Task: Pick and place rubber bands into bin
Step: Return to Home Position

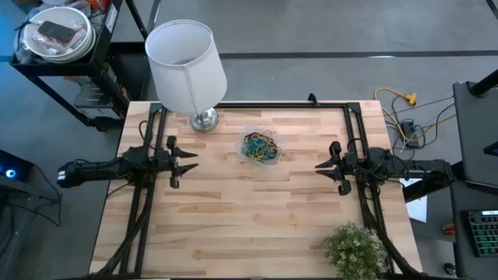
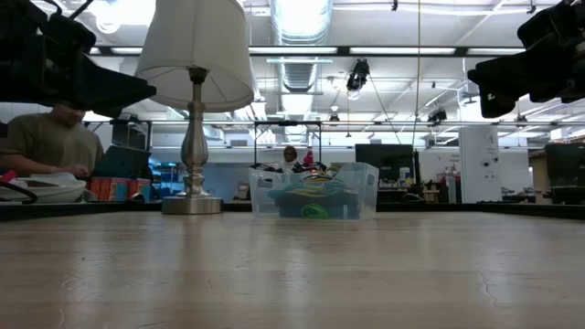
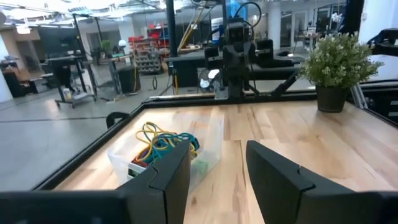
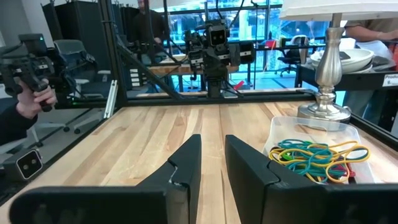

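The rubber bands (image 1: 260,148) lie in a tangled heap of blue, green, yellow and orange loops inside the bin (image 1: 282,141), a small clear tub standing on the counter (image 1: 249,225) toward its far edge, just beside the base of the table lamp (image 1: 187,62). I can see no loose band on the bare wood around it, so the picking part of the job looks finished. The bin is roughly square, so it has no long axis to line up with, and it stands between the two arms: the left end effector (image 1: 194,159) hangs over the left side of the counter pointing inward, and the right end effector (image 1: 320,166) mirrors it on the right side. Neither is clearly nearer, though the right may be a shade closer. Both are held off the wood, well apart from the bin, as the low view shows. The left one's fingers (image 3: 171,177) are spread with a clear gap and hold nothing; the right one's fingers (image 4: 185,168) stand parted by a narrower gap, also empty. From here each arm's way to rest leads outward, away from the bin, so nothing lies in the path; the potted plant (image 1: 354,249) at the near right corner stands clear of the right arm
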